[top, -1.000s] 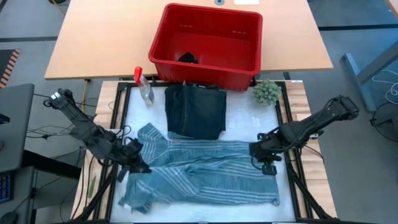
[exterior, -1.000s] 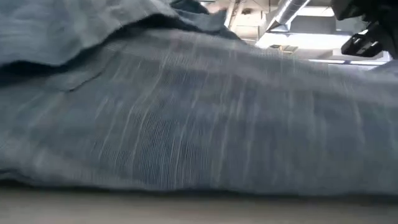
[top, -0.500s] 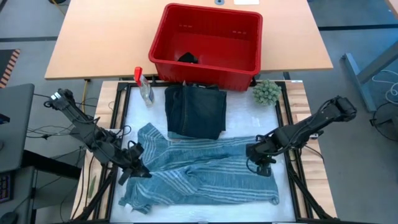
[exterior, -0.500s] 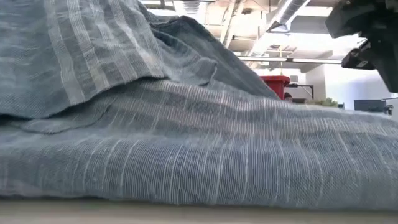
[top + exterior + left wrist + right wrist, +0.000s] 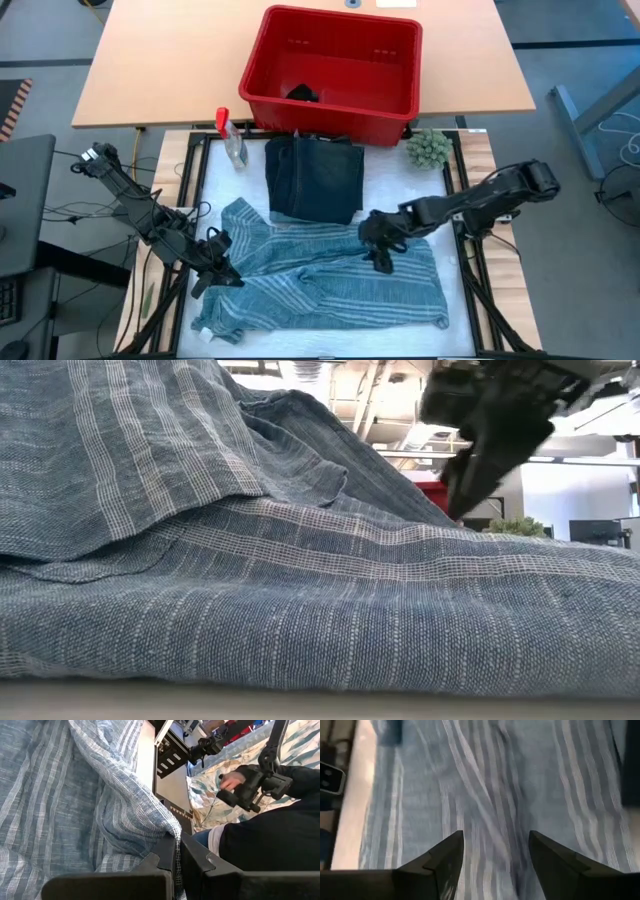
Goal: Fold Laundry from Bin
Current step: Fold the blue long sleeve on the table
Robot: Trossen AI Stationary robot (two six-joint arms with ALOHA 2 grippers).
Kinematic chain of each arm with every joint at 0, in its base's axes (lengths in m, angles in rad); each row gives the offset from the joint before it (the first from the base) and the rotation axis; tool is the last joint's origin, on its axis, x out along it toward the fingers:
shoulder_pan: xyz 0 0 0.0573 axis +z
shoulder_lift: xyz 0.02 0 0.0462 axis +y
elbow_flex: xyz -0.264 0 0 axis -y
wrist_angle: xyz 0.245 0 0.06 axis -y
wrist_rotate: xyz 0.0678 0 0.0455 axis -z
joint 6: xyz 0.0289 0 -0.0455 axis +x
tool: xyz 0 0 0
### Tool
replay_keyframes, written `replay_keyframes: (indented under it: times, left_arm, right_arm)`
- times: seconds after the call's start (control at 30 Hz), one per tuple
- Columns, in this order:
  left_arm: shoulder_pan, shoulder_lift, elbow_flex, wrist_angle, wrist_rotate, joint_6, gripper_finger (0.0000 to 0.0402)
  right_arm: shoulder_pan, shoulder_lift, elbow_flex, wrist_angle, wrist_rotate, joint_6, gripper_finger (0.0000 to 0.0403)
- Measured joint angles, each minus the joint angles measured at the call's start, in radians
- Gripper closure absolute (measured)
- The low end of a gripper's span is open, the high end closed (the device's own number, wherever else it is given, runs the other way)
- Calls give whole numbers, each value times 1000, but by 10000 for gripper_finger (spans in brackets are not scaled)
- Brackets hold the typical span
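Overhead, the striped grey-blue cloth garment [image 5: 320, 280] lies spread on the counter [image 5: 400, 185] before the bright red plastic bin [image 5: 335, 70]. Left wrist: the left gripper [image 5: 176, 855] jaws clench its edge. Right wrist: the right gripper [image 5: 495, 845] jaws hang parted above the stripes.
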Motion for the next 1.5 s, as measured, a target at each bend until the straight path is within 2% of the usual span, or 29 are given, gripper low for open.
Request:
replay_keyframes:
  times: [0.2,0.43,0.53,0.77,0.87,0.97,1.27,1.5]
  left_arm:
    - [0,0,0,0,-18,-13,401]
    - [0,0,0,-1,-23,-16,401]
    - [0,0,0,-1,-25,-16,401]
    - [-1,0,0,0,-17,-17,401]
    - [-4,-1,0,2,-10,-18,401]
    - [-20,-7,0,4,-19,-17,401]
    - [-75,-27,0,6,-68,-18,401]
    - [-105,-27,0,27,-71,-25,401]
  right_arm:
    - [-3,44,0,39,-75,-39,153]
    - [14,76,-11,10,-71,-131,153]
    - [9,97,-37,5,-25,-134,154]
    - [15,137,-43,-17,-39,-126,159]
    - [23,132,-43,-89,-80,-120,183]
    - [41,115,-43,-181,-97,-108,224]
    - [98,37,-43,-275,-104,-51,380]
    - [106,-98,-17,-389,-149,112,371]
